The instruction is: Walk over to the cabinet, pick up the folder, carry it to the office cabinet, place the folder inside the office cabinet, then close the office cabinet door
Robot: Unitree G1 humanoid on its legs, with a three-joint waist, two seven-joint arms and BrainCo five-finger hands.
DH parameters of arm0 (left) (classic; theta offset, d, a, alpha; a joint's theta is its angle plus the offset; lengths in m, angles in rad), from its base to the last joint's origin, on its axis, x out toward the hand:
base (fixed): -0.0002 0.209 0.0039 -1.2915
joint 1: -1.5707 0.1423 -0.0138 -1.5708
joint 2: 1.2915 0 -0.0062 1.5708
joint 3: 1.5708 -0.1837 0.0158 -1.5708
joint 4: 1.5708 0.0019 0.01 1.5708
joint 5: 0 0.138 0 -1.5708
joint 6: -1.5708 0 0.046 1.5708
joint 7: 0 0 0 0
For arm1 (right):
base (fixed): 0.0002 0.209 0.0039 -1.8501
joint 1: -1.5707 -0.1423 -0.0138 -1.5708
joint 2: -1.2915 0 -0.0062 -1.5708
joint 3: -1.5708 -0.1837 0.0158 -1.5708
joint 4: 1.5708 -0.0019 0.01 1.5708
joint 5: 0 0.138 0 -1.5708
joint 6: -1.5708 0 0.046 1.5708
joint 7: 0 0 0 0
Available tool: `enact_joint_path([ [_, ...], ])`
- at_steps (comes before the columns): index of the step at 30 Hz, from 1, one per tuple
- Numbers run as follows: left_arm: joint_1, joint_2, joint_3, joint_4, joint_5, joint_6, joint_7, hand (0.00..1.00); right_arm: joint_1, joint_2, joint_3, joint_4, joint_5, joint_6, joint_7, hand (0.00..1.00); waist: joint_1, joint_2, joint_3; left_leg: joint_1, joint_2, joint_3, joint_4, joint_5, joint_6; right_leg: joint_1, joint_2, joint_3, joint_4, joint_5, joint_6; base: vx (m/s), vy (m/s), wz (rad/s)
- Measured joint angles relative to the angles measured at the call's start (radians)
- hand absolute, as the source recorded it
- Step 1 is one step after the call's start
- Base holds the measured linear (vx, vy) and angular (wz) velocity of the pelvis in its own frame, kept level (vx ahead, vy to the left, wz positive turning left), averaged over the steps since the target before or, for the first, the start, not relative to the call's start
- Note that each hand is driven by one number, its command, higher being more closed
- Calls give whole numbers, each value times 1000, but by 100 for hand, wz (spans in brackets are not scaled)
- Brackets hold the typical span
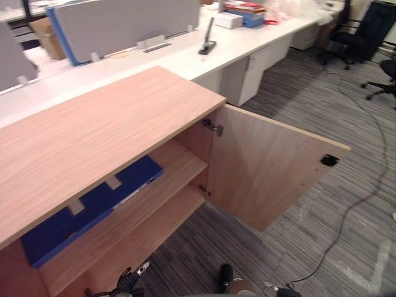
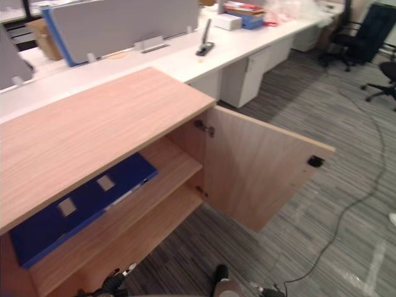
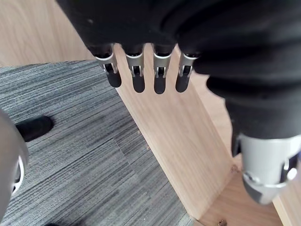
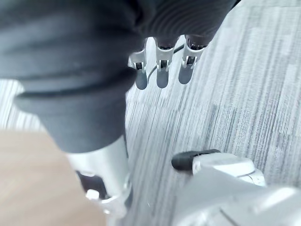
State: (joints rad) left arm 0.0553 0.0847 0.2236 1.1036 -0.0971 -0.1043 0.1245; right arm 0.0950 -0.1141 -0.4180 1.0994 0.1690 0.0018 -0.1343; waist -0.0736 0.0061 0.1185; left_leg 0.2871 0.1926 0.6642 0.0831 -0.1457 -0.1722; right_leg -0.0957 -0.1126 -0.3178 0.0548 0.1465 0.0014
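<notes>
The blue folder (image 1: 93, 207) lies flat on the upper shelf inside the wooden office cabinet (image 1: 93, 136), with two pale patches on its cover. The cabinet door (image 1: 266, 167) stands swung wide open to the right, its small black handle (image 1: 329, 160) near the outer edge. My left hand (image 3: 138, 75) hangs low beside the cabinet's wooden side, fingers straight and holding nothing; it shows at the lower edge of the left eye view (image 1: 133, 275). My right hand (image 4: 162, 70) hangs over the grey carpet, fingers straight and empty.
A long white desk (image 1: 185, 59) with a grey divider panel (image 1: 124, 25) runs behind the cabinet, carrying a black object (image 1: 207, 43) and stacked books (image 1: 244, 12). Office chairs (image 1: 352, 37) stand at the far right. A thin black cable (image 1: 362, 198) trails across the carpet.
</notes>
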Motion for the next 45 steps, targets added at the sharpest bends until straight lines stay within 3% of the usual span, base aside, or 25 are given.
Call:
enact_joint_path([
  [4,-1,-5,10,0,-12,0,-1,0,12,-4,-163,-110,69,-2,-35,0,-19,5,-7,11,5,7,-1,6,-8,-40,41,68,6,9,-5,47,5,-53],
  [9,0,-5,2,-16,-11,-1,-7,0,-8,-45,-292,-269,86,-3,-87,0,-38,7,-18,13,0,14,-6,-3,-10,-61,46,100,10,8,-5,-5,52,-24],
  [13,29,-2,-1,-17,-9,1,-18,0,-78,-141,-389,-325,85,-6,-120,0,-45,12,-39,12,0,15,-8,-8,-13,-60,50,105,-9,13,-4,-35,28,-4],
  [17,68,0,-1,-16,-10,11,-26,0,-196,-246,-386,-322,85,-29,-130,0,-44,27,-50,8,0,14,-8,-13,-15,-52,55,105,-47,35,-3,-40,6,-4],
  [22,92,0,-5,-15,-13,17,-34,0,-340,-330,-307,-257,87,-39,-123,0,-33,54,-61,-5,-1,4,-2,-13,-14,-41,57,106,-86,56,-5,-31,-13,3],
  [29,83,0,-54,-15,-25,17,-39,0,-517,-367,-43,-167,90,-44,-49,0,-3,77,-43,-9,0,-19,9,-14,-14,-24,55,105,-111,65,-2,-40,-1,4],
  [37,78,0,-83,-15,-31,17,-41,0,-658,-395,76,-55,90,-43,35,0,15,85,-22,-24,1,-60,11,-14,-14,-13,57,101,-140,88,-6,-26,11,6],
  [45,70,0,-84,-35,-31,11,-44,0,-755,-438,185,-43,132,-43,65,0,24,90,2,-4,3,-71,9,-16,-13,9,64,105,-147,90,-6,-28,35,-1],
])
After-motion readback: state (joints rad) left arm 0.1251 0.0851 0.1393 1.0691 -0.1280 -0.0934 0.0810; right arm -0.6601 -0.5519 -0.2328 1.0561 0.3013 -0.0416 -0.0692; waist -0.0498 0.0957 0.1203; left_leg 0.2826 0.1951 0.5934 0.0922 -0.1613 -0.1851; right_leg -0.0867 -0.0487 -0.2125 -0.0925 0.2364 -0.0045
